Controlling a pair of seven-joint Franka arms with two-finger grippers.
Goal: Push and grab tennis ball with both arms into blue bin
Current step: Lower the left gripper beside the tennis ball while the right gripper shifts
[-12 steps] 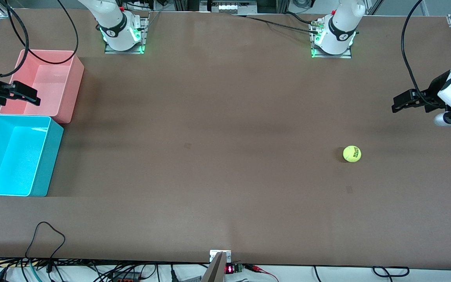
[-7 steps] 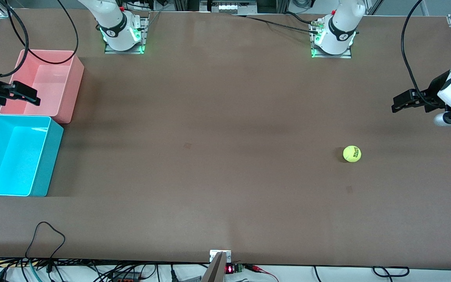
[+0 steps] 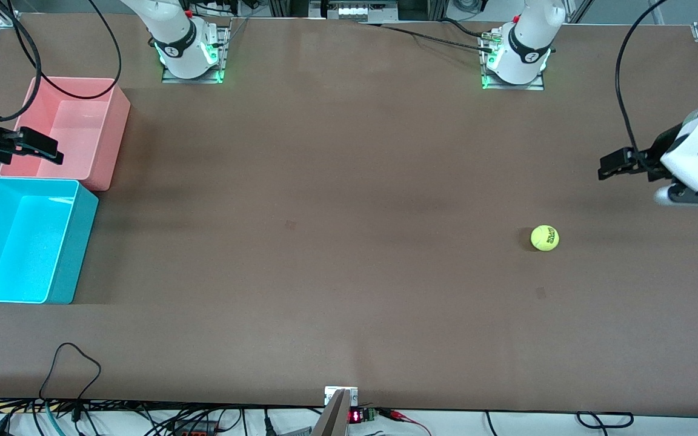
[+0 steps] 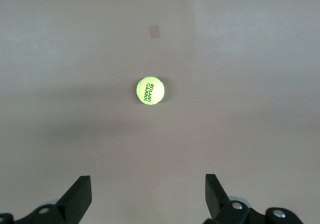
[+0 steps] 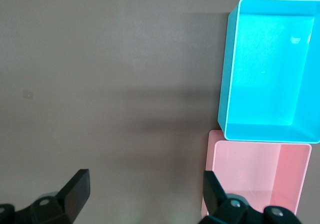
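The brown table (image 3: 349, 181) carries a blue bin (image 3: 76, 242) and a pink bin (image 3: 113, 130) side by side at the right arm's end. The left gripper (image 3: 609, 165) is held released above the left arm's end; the right gripper (image 3: 46, 151) hangs spread over the pink bin. A fuzzy yellow-green tennis ball (image 3: 545, 238) with dark lettering lies toward the left arm's end.

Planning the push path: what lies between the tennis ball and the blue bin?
Nothing: the front view shows only bare table between the tennis ball and the blue bin.
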